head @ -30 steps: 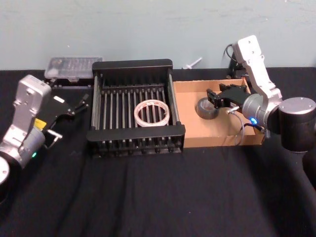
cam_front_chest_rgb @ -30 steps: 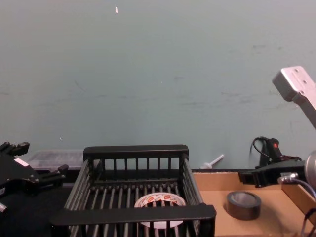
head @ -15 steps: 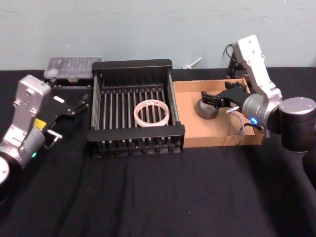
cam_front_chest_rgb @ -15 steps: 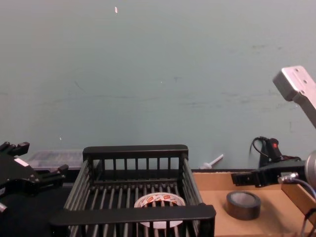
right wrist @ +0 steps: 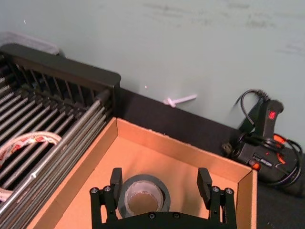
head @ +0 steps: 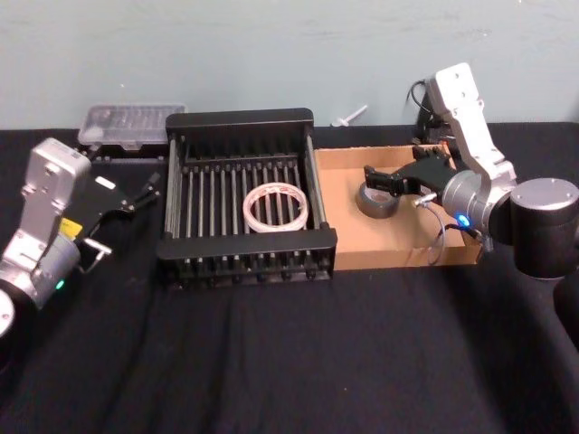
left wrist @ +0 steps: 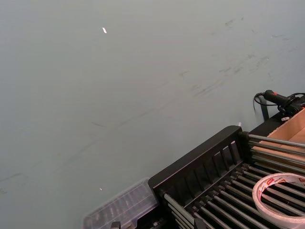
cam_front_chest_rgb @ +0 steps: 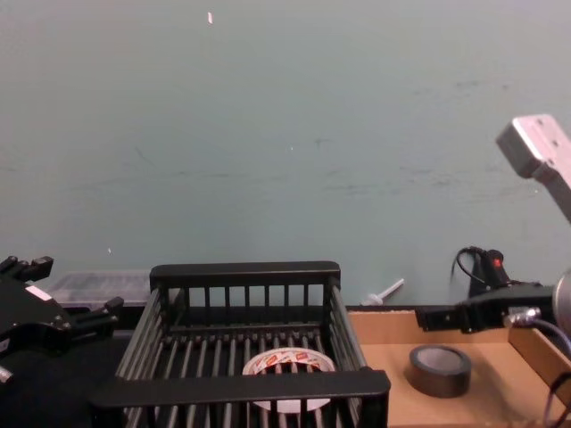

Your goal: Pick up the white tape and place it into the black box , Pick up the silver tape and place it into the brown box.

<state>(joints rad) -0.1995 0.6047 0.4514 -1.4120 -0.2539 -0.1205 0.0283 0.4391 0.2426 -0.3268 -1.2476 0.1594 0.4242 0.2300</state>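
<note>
Black cloth covers the table point(head: 271, 362) in front of a plain pale teal wall, so that's your backdrop.

Your right gripper point(head: 378, 177) hangs over the brown box point(head: 389, 258), fingers spread wide with nothing pinched. From the right wrist view you can see the silver tape point(right wrist: 142, 199) lying flat on the cardboard floor right below and between the two fingertips, but they aren't touching it. The chest view backs that up: the gripper point(cam_front_chest_rgb: 439, 318) sits a bit above the roll point(cam_front_chest_rgb: 440, 370). The right arm comes in from the right side, forearm angled across the box's far-right corner, wrist pointing toward the black box point(head: 246, 244).

You've got decent room there. The tape sits in the left half of the brown box, near the wall shared with the black basket, and bare cardboard stretches to the right and front of it.

White tape point(head: 276, 207) lies flat on the slats inside the black box, right of centre, apart from every rim.

Your left gripper point(head: 145, 192) is parked off to the left of the black box over the cloth, fingers apart and empty, pointing at the basket's left wall. A clear plastic case point(head: 131, 124) sits behind it by the wall, and a black cabled handset point(right wrist: 264, 138) lies behind the brown box.
</note>
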